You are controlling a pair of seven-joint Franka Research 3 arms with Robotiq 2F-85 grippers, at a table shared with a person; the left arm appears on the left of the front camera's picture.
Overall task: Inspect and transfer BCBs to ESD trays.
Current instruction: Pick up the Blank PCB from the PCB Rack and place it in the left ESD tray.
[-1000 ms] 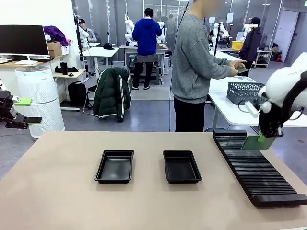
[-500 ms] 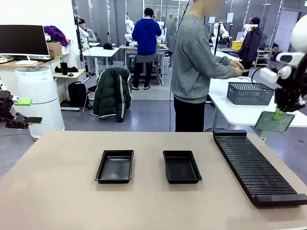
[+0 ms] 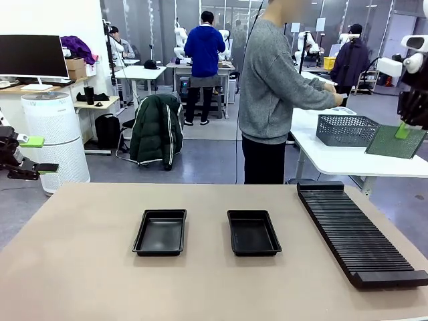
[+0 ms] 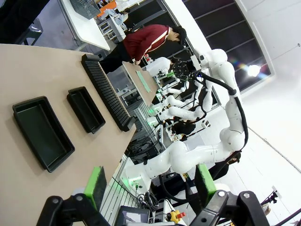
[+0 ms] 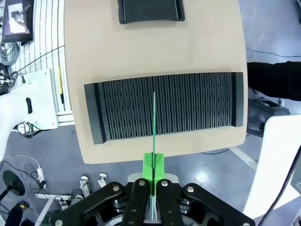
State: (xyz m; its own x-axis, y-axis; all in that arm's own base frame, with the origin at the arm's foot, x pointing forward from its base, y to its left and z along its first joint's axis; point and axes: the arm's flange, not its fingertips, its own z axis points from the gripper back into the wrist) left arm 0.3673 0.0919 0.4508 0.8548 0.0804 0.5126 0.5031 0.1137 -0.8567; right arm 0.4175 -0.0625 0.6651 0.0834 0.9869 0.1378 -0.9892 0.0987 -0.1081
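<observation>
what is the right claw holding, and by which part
The right claw is shut on a thin flat green rectangular circuit board, pinching it at its upper edge, the rest hanging free below.

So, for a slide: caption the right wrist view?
Right gripper pinches thin green circuit board edge-on above black ribbed rack.

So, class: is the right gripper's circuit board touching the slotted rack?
Apart. Front view shows the circuit board held well above the slotted rack.
</observation>
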